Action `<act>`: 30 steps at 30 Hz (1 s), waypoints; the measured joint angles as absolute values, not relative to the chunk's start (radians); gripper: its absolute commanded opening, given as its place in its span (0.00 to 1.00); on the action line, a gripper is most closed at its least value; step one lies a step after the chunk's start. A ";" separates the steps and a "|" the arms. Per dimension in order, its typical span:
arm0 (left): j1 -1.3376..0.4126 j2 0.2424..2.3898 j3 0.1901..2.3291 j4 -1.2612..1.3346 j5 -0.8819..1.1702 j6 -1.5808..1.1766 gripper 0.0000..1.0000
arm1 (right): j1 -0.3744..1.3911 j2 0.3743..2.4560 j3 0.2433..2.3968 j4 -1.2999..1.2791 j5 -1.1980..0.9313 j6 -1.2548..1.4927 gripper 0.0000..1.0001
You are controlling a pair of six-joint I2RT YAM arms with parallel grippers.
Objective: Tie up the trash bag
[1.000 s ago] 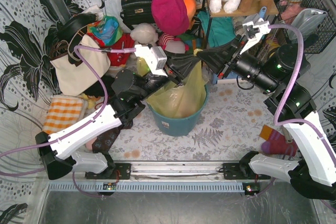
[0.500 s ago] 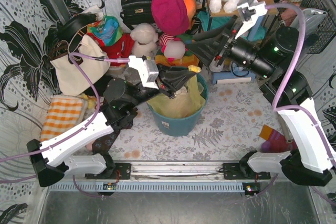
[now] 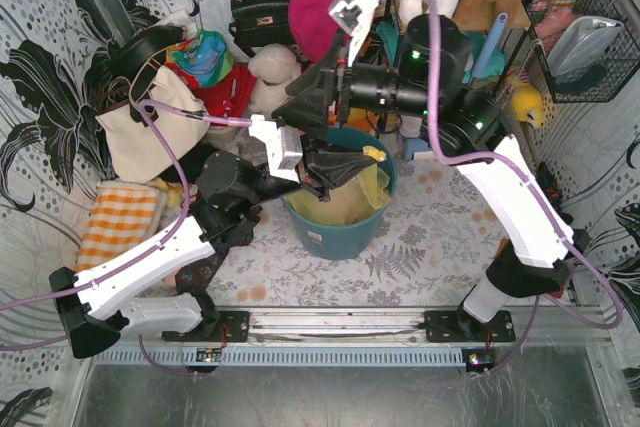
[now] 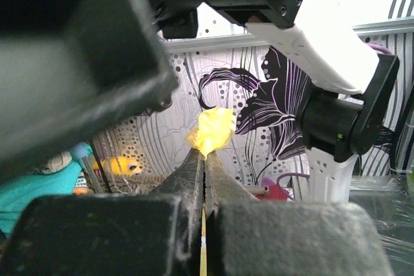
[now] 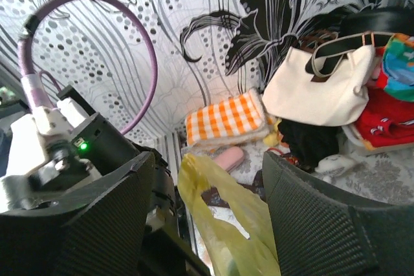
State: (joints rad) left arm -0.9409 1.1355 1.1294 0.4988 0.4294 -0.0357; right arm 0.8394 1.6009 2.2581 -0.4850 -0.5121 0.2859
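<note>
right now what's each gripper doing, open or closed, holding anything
Left gripper: closed, pinching the trash bag.
Right gripper: open, holding nothing, bag plastic between its fingers.

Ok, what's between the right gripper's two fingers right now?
A strip of the yellow-green trash bag stands in the right gripper's open gap, seen in the right wrist view.

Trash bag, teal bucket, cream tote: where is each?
trash bag (image 3: 350, 204), top external view, yellow film inside the bucket.
teal bucket (image 3: 337, 239), top external view, front wall.
cream tote (image 3: 140, 142), top external view, front panel.
</note>
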 measured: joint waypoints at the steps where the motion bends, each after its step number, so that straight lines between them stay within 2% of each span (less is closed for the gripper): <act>1: -0.941 1.135 1.129 0.499 0.432 -0.038 0.00 | 0.851 1.624 2.286 -0.504 -0.512 0.281 0.65; 5: -0.941 1.129 1.117 0.492 0.445 -0.046 0.00 | 0.881 1.670 2.334 -0.553 -0.503 0.267 0.59; 7: -0.941 1.127 1.112 0.487 0.447 -0.048 0.00 | 0.886 1.669 2.335 -0.570 -0.493 0.260 0.51; 10: -0.941 1.126 1.112 0.477 0.448 -0.050 0.00 | 0.889 1.662 2.328 -0.574 -0.470 0.245 0.57; 19: -0.941 1.113 1.112 0.474 0.449 -0.052 0.00 | 0.889 1.613 2.294 -0.577 -0.437 0.214 0.57; 24: -0.941 1.109 1.112 0.477 0.450 -0.054 0.00 | 0.889 1.596 2.285 -0.579 -0.437 0.191 0.43; 29: -0.941 1.109 1.112 0.477 0.450 -0.056 0.00 | 0.889 1.592 2.282 -0.581 -0.437 0.185 0.42; 30: -0.941 1.109 1.112 0.476 0.450 -0.056 0.00 | 0.889 1.592 2.282 -0.581 -0.437 0.185 0.39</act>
State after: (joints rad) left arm -0.9409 1.1088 1.1122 0.4763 0.4500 -0.0563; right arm 0.8890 1.5925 2.2818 -0.5812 -0.4374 0.1848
